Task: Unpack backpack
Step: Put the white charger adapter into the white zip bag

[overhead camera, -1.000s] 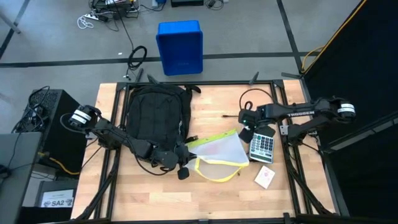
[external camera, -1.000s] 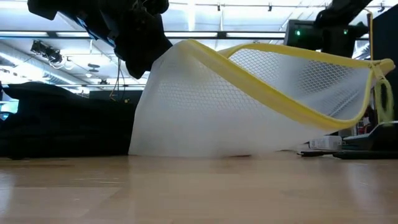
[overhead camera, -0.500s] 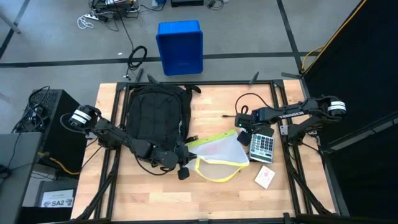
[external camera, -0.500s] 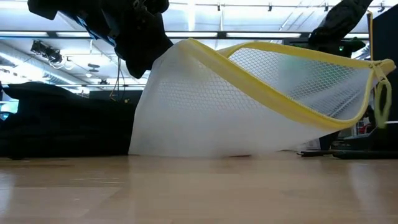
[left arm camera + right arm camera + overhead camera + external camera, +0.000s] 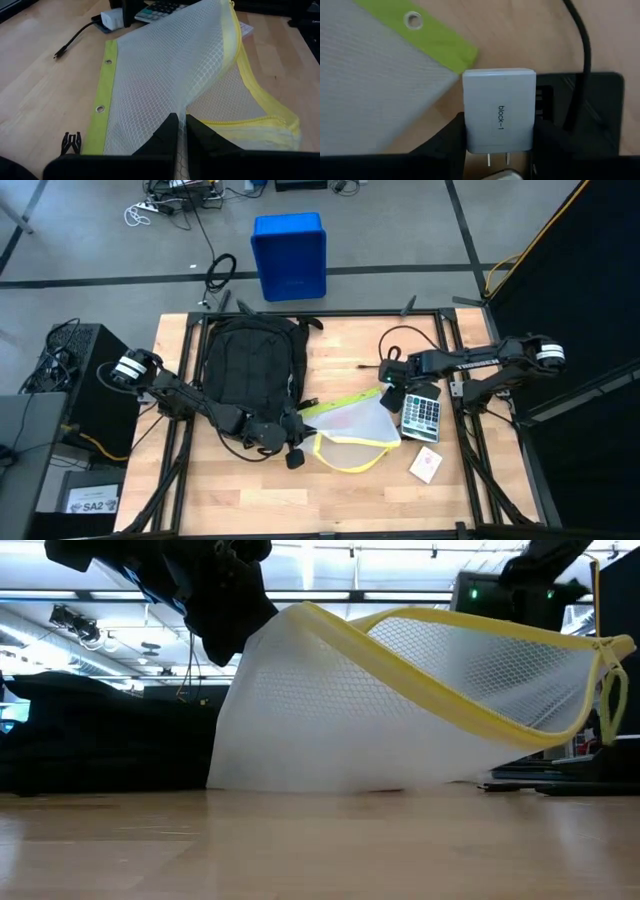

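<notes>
The wooden table point(image 5: 340, 490) fills the middle of the high view, with a blue plastic bin point(image 5: 289, 256) on the floor beyond its far edge. On the table's left half lies the backpack point(image 5: 250, 365), flat and black, a strap sticking out at its far right corner. Just beside it on the right, touching its lower corner, is a white mesh pouch point(image 5: 352, 425) with a yellow zipper band and a green edge strip with metal eyelets; in the low view the pouch stands raised off the wood on one side. The left gripper point(image 5: 180, 131) sits at the backpack's near right corner, its jaws fully closed on the mesh of the pouch. To the right of the pouch lies a calculator point(image 5: 422, 416), and nearer the front edge a small card box point(image 5: 425, 465). The right gripper point(image 5: 499, 137) hangs over the calculator's far left corner, jaws partly closed and pressed on either side of a white charger block point(image 5: 500, 111), above a black device whose black cable point(image 5: 400, 340) loops away across the table.
</notes>
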